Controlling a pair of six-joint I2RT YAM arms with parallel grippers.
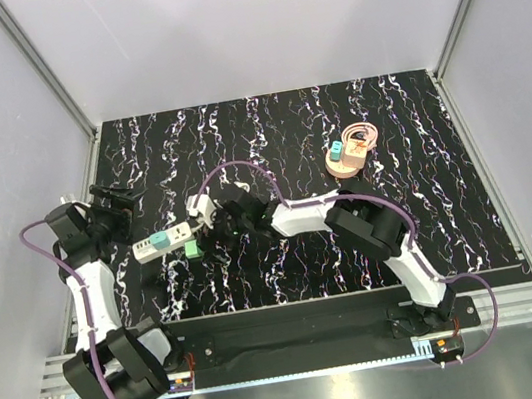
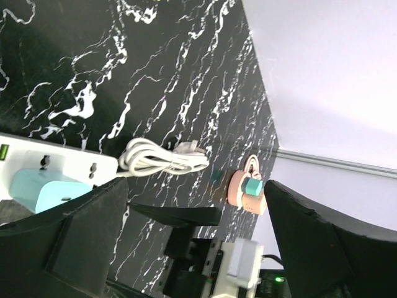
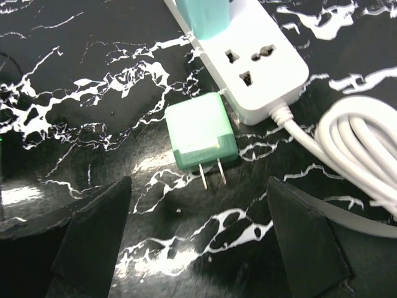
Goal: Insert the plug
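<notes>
Two released: left end effector [image 2: 198, 208], right end effector [image 3: 198, 192] | plug [image 3: 205, 15] in power strip [image 3: 263, 68] | green cube [image 3: 201, 131] beside it

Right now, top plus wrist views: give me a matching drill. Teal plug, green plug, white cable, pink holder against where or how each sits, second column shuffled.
Things
1. teal plug
2. green plug
3. white cable
4. pink holder

Places or states
A. coiled, by the cord end of the power strip
B. back right of the table, a teal block on top
C. seated in the power strip
D. lying on the table beside the power strip, prongs bare

Pairs: 1-C, 2-D, 3-A, 4-B
</notes>
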